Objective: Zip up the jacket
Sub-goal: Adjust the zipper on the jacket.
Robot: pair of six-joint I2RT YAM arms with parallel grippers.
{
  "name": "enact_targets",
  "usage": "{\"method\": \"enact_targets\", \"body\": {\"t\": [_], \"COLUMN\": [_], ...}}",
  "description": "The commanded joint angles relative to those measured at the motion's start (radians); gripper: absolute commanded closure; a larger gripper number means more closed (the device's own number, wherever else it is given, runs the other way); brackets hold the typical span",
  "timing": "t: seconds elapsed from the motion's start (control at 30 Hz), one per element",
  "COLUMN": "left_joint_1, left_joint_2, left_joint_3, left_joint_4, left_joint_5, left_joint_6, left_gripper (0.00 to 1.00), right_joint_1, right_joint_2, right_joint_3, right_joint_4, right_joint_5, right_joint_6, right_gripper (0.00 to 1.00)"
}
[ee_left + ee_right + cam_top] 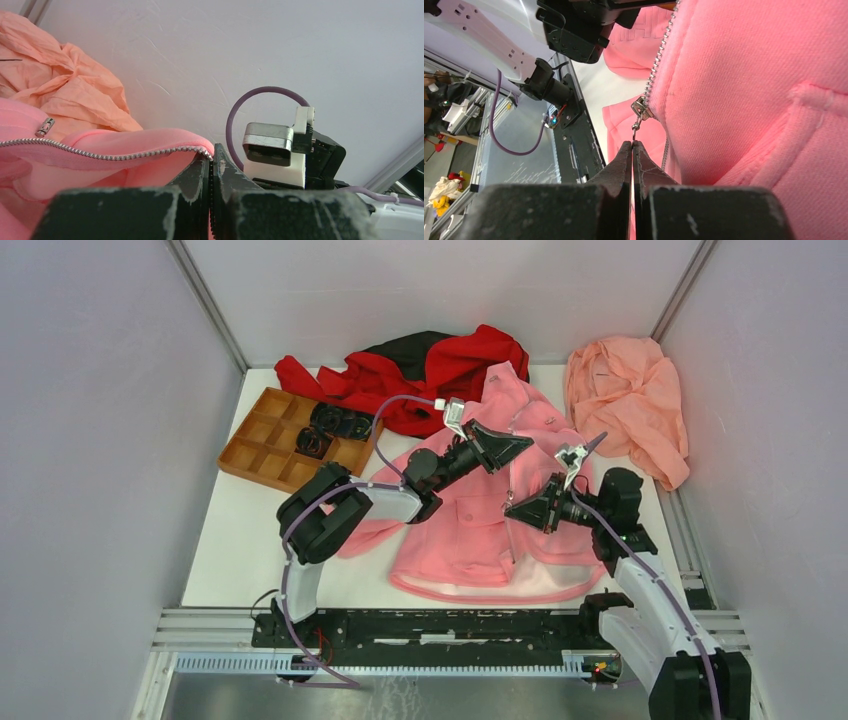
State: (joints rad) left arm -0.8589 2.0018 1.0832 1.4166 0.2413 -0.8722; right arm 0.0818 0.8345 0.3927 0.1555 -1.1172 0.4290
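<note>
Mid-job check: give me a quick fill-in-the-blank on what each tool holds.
The right tool is shut on the metal zipper ___ of the jacket.
The left tool pinches the jacket edge at the zipper ___.
In the top view, the wooden tray lies ___ of the jacket.
Missing: pull; teeth; left.

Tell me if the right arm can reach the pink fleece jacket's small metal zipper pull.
Probably yes: the right gripper is shut at the metal pull, seemingly pinching it; nothing between.

On white table (250, 565): pink fleece jacket (470, 535) toward near edge, red-and-black garment (445, 365) far edge, peach cloth (625, 400) far-right corner, divided tray (262, 430) far-left corner.
</note>
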Motion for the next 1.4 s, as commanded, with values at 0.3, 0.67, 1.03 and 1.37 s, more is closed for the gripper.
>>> {"method": "enact_targets", "body": {"t": [0.3, 0.67, 1.03, 1.37], "left_joint_1": [0.041, 0.041, 0.007, -0.037], "left_joint_2": [-0.038, -0.039, -0.127, -0.178], "left_joint_3": [0.079, 0.035, 0.027, 0.044], "left_joint_4": [0.147, 0.176, 0.141, 0.044], "left_joint_5": [-0.078, 0.016, 0.034, 0.088], "left_joint_6": [0.018, -0.004, 0.046, 0.159], "left_gripper": [0.98, 0.98, 0.98, 0.98], "right_joint_1": [0.054, -0.013, -0.011, -0.001], "right_joint_2": [-0.019, 0.057, 0.063, 0.051], "right_joint_3": [-0.031, 0.11, 0.008, 0.025], "right_joint_4": [-0.165, -0.302, 0.172, 0.372], "right_joint_5": [-0.067, -0.071, -0.107, -0.139], "right_joint_6": [-0.034, -0.281, -0.091, 0.031], "right_gripper": [1.0, 1.0, 0.91, 0.84]}}
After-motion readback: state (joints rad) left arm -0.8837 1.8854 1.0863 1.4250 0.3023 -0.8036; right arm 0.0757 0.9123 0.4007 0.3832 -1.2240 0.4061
